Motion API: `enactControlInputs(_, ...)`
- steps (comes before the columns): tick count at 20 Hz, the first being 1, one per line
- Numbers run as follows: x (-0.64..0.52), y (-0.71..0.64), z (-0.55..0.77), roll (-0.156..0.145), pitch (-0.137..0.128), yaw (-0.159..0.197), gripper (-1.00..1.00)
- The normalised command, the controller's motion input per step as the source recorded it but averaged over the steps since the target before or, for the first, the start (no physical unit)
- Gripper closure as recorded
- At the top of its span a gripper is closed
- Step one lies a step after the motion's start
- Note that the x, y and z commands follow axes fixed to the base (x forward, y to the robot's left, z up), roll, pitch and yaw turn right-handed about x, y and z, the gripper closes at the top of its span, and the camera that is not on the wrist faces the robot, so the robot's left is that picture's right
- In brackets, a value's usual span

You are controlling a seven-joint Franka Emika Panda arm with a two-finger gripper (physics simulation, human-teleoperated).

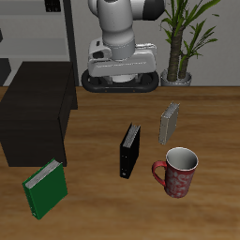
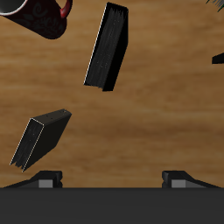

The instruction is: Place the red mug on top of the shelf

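The red mug [image 1: 178, 172] stands upright near the table's front edge, its handle toward the black book; its dark body shows in the wrist view [image 2: 35, 17]. The shelf [image 1: 33, 117], a large black cabinet with a flat bare top, stands at the table's side, far from the mug. My gripper [image 2: 114, 180] hangs high near the robot's base at the back of the table [image 1: 120, 64]. It is open and empty, well above and behind the mug. Its two fingertips [image 2: 48, 180] stand wide apart.
A black book [image 1: 130, 150] stands mid-table between mug and shelf, seen also from the wrist [image 2: 108, 45]. A grey book [image 1: 169, 122] stands behind the mug. A green book [image 1: 45, 187] leans before the shelf. A potted plant [image 1: 183, 37] and a grey rack [image 1: 56, 28] stand at the back.
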Motion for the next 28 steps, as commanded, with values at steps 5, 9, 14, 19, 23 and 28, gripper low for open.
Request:
enactControlInputs(5,0.06,-0.08,0.04,-0.044,-0.012,-0.001,-1.00)
enactControlInputs(9,0.09,0.27,0.07,0.008,-0.010,0.007,-1.00)
enactControlInputs(14,0.15,0.31,0.16,-0.008,-0.016,-0.025,-1.00)
enactControlInputs(19,0.31,0.43,0.14,-0.034,-0.015,0.014,-1.00)
enactControlInputs(23,0.31,0.50,0.10,0.019,-0.008,0.035,-1.00)
enactControlInputs(28,0.28,0.35,0.07,0.016,0.003,0.022,-1.00)
